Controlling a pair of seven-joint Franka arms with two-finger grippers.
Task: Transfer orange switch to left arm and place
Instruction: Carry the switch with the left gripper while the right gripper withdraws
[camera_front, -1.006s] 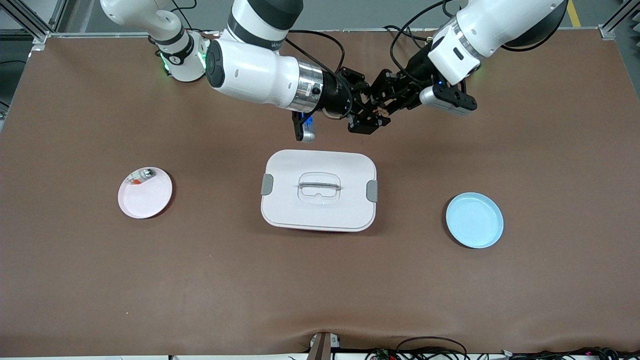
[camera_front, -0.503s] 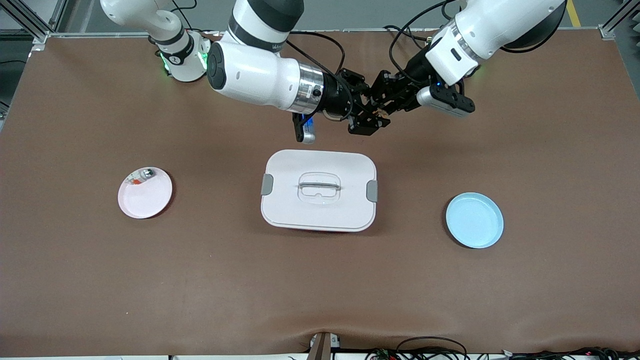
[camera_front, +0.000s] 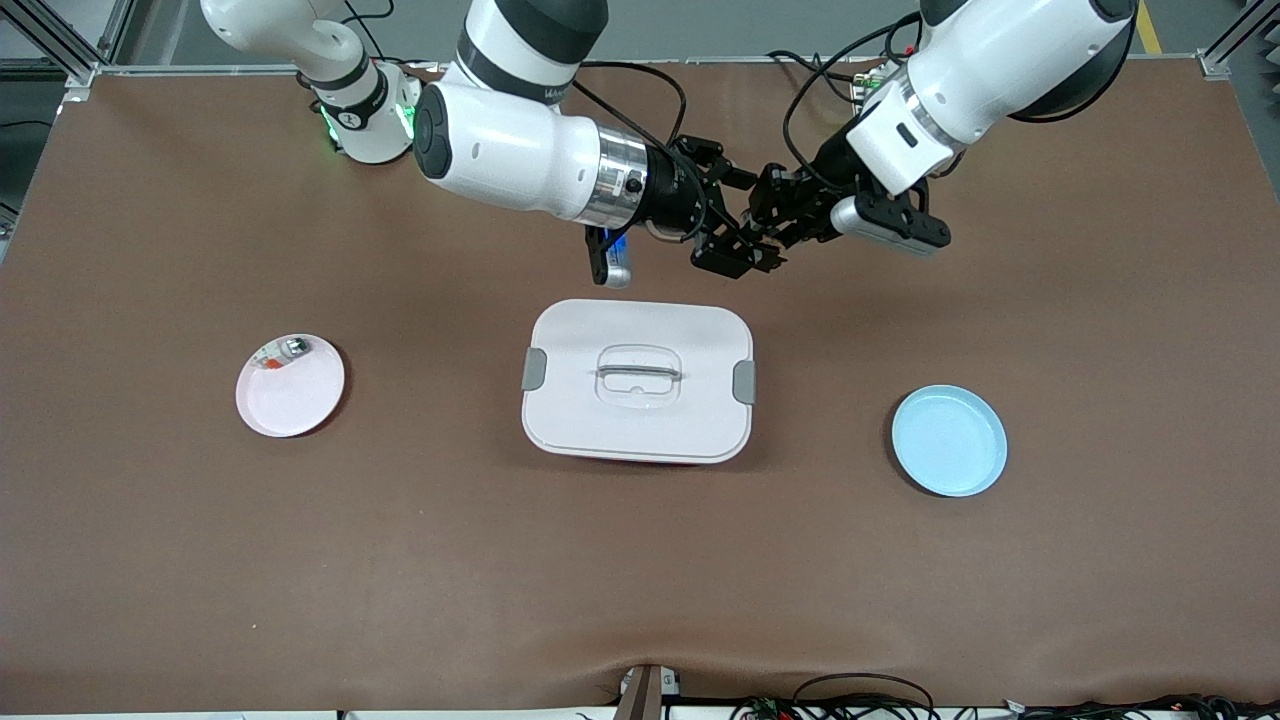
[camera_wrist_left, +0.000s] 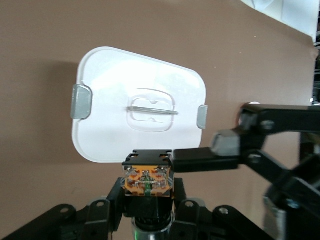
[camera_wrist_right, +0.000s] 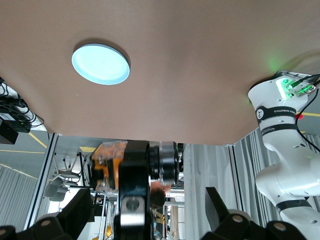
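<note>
Handover in the air, over the surface (camera_front: 1000, 600) past the box (camera_front: 638, 380). Left end effector (camera_wrist_left: 148, 200) clenched on orange switch (camera_wrist_left: 148, 181). Right end effector (camera_front: 735, 250) released, fingers spread, one finger (camera_wrist_left: 195, 160) just beside the switch. Risk: that finger snags the switch on withdrawal, twisting or dropping it; a low carry could clip the box.

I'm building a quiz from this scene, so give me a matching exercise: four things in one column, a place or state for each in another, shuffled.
Things:
1. switch
2. box
3. blue plate
4. right gripper

Places or states:
a. open, beside the left gripper
b. toward the left arm's end of the table
c. held in the left gripper, in the air
d. mid-table, lid shut

Pairs: 1-c, 2-d, 3-b, 4-a
</note>
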